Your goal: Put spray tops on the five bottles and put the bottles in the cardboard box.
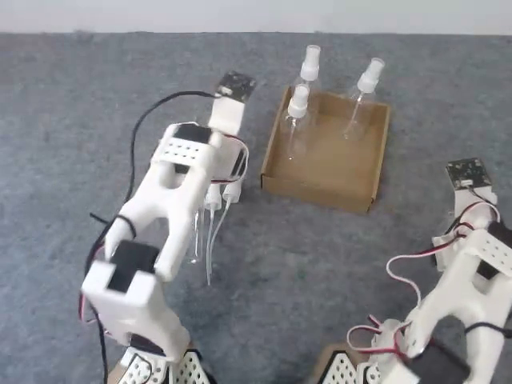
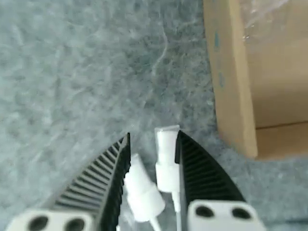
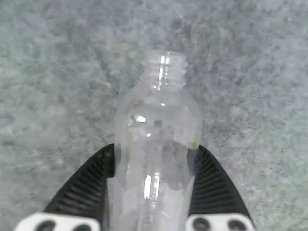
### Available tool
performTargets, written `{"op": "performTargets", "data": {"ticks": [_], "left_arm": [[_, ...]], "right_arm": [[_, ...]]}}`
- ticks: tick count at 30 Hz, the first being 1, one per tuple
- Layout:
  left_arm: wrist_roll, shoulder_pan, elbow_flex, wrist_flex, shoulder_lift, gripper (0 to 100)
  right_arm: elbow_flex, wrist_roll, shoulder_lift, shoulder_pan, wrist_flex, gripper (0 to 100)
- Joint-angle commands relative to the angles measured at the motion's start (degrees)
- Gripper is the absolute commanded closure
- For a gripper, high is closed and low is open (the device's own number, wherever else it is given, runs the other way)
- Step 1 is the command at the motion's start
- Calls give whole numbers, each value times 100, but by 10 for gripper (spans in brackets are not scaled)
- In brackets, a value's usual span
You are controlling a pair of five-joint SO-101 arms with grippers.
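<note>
because the clear round plastic bottle (image 3: 156, 125) in my right tool (image 3: 154, 149) has a bare threaded neck, i hold it clamped by its body, with the neck pointing out past the jaws and free to take a top. my left tool (image 2: 153, 137) is over the grey felt tabletop (image 1: 80, 120), just beside the shallow brown cardboard box (image 2: 231, 72). its jaws are narrowly parted around two white plastic spray tops (image 2: 167, 159). one lies against one jaw, the other spray top (image 2: 142, 190) leans on the opposite jaw, and their thin tubes trail back toward my wrist. i judge i need to single out one of them before lifting. three capped clear bottles (image 1: 308, 80) stand upright in the box, so that share looks done.
</note>
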Motion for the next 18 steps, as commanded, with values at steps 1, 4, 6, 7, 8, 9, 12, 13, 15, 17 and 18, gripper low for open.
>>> {"op": "performTargets", "data": {"ticks": [1, 4, 6, 7, 8, 9, 12, 13, 15, 17, 18], "left_arm": [[70, 123, -365, 26, 141, 859], [79, 202, -374, -18, 334, 859], [88, 229, -347, -123, 440, 859], [88, 237, -347, -132, 510, 859], [88, 246, -347, -132, 589, 859], [97, 246, -356, -132, 677, 859], [97, 237, -391, -123, 809, 892], [97, 237, -400, -123, 791, 923], [97, 246, -400, -105, 730, 988], [97, 273, -391, -9, 615, 990], [105, 281, -391, 53, 527, 991]], "right_arm": [[-62, 62, 215, 242, -418, 919], [-62, 70, 356, 312, -514, 919], [-62, 70, 374, 321, -488, 919], [-62, 70, 374, 321, -488, 919], [-62, 70, 374, 312, -488, 918], [-62, 70, 374, 312, -488, 918], [-62, 70, 374, 312, -488, 919], [-53, 70, 374, 312, -488, 919], [-44, 70, 374, 312, -479, 919], [-44, 70, 374, 312, -479, 919], [-44, 70, 374, 312, -488, 919]]}}
